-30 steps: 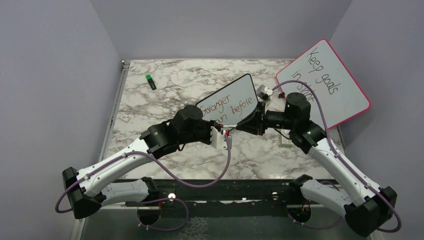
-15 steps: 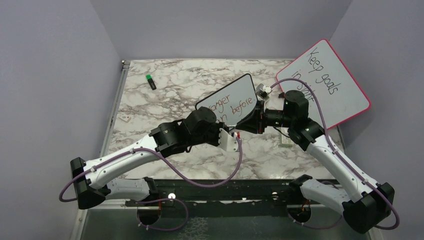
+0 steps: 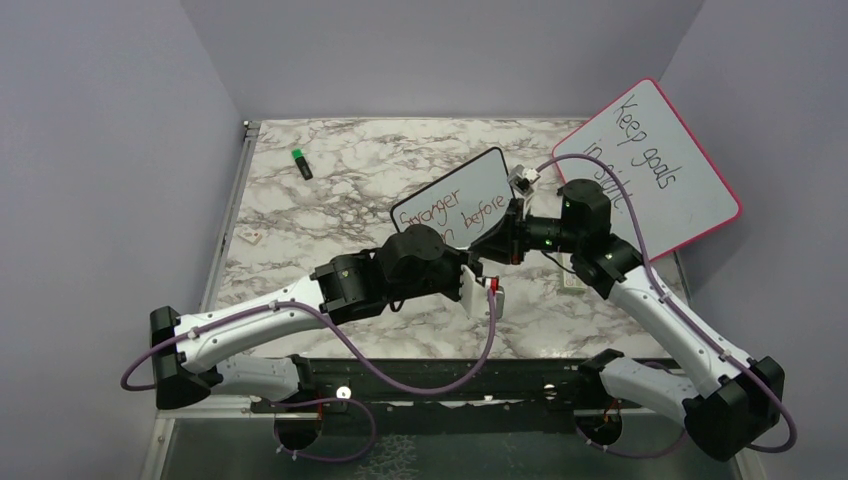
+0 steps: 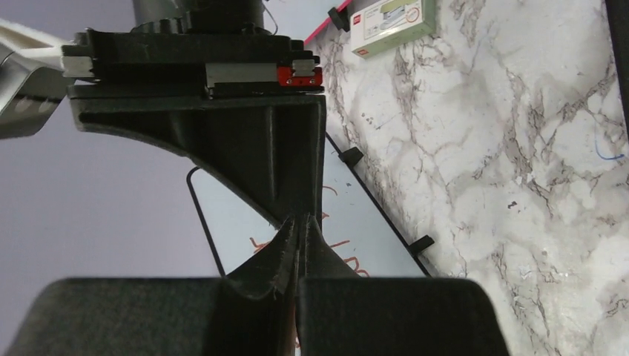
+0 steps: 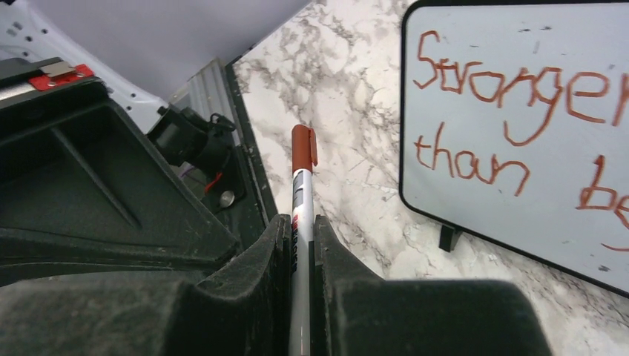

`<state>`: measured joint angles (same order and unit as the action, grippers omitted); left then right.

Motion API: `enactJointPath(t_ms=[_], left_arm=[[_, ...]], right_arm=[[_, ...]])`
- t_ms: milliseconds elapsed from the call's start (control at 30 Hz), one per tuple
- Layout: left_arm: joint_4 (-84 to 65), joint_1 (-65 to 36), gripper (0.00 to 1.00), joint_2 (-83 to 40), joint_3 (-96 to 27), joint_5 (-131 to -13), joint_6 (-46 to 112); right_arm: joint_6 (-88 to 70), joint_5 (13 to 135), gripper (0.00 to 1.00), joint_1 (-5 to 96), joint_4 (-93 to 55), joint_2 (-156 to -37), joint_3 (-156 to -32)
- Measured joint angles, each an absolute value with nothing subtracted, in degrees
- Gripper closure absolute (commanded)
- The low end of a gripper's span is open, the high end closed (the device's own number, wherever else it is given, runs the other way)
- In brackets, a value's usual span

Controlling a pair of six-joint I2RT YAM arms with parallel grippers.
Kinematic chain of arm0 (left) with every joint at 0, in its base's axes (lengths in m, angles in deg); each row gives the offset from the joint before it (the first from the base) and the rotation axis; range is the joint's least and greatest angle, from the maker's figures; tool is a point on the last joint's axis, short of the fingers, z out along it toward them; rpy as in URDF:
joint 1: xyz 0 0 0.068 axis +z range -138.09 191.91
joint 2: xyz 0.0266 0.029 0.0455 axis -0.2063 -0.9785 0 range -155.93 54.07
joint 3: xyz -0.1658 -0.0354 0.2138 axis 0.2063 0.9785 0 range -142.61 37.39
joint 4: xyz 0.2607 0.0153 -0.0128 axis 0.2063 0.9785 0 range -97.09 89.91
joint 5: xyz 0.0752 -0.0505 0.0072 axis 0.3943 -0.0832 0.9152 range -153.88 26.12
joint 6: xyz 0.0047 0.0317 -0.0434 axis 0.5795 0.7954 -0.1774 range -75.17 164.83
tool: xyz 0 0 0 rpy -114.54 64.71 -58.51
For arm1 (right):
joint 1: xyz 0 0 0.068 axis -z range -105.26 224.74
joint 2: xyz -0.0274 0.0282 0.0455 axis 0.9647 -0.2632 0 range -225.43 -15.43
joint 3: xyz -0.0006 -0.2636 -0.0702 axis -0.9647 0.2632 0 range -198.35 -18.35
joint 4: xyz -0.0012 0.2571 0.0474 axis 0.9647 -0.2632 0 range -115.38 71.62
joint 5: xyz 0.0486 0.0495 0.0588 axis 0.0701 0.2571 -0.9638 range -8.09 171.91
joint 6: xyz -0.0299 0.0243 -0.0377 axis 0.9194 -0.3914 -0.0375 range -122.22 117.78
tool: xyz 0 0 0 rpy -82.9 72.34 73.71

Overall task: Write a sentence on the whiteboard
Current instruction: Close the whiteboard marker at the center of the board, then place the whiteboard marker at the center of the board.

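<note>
Black fingers of the right gripper (image 5: 300,222) are clamping the white barrel of a marker (image 5: 300,194), with the jaws drawn in tight against it. Its reddish-brown cap (image 5: 303,148) is sticking out past the tips, while the barrel's rear is vanishing between the blurred fingers. The left gripper (image 4: 299,226) is pressing its fingers together tip to tip. Nothing between them can be made out except a faint reddish line in the slit, too blurred to identify.

Just beyond the marker, the whiteboard (image 5: 552,215) is standing tilted on its little feet on the marble table (image 5: 348,89), near the middle of the table in the top view. The sentence (image 5: 512,89) is reading "Stronger than be", with the frame edge cutting off the rest. From above, the left arm is hiding the start of the second line, leaving "before". Behind the whiteboard, a pink-framed board (image 3: 650,165) is leaning at the table's far right corner, the right arm partly covering its black handwriting.
</note>
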<state>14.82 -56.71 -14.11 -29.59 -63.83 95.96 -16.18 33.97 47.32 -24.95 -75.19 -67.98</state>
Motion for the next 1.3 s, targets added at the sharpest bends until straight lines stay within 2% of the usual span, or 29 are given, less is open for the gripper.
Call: enactJointPath(t_ms=[67,133,333,467,500,633,867,1000,1133,1300], left_arm=[[14.10,-56.69,0.96,-13.94,-29.30,-63.24,95.64],[13.29,-56.69,0.84,-13.26,-28.17,-61.77,95.13],[11.08,-56.65,0.58,-7.86,-21.87,-53.44,91.35],[7.56,-55.73,0.33,-3.58,-17.41,-47.28,87.75],[4.20,-53.48,0.14,-1.81,-15.82,-40.74,83.38],[2.58,-51.38,0.01,-1.35,-15.79,-37.71,80.10],[1.51,-37.94,0.01,0.51,-16.69,-35.13,67.09],[2.08,-30.05,0.01,1.34,-17.04,-36.46,59.64],[0.92,-22.29,0.01,4.33,-15.16,-40.46,53.04],[-0.42,-13.59,0.01,8.51,-10.20,-45.40,45.87]], right_arm=[[-16.00,36.48,0.99,47.32,-25.30,-74.91,-67.98],[-15.74,39.56,0.99,47.32,-25.80,-74.30,-67.96],[-15.54,48.50,0.99,47.32,-25.98,-71.87,-65.79],[-15.41,49.62,0.99,47.32,-25.39,-72.81,-62.23],[-16.18,49.25,0.99,47.32,-24.03,-75.04,-56.05],[-17.69,48.33,0.99,47.32,-18.13,-75.83,-51.28],[-20.86,47.74,0.99,46.95,-8.62,-81.47,-43.06],[-22.04,47.74,0.94,46.58,-4.73,-84.96,-41.45],[-23.22,48.04,0.86,46.55,-1.15,-87.89,-39.33],[-24.72,49.31,0.67,46.51,1.69,-88.55,-37.47]])
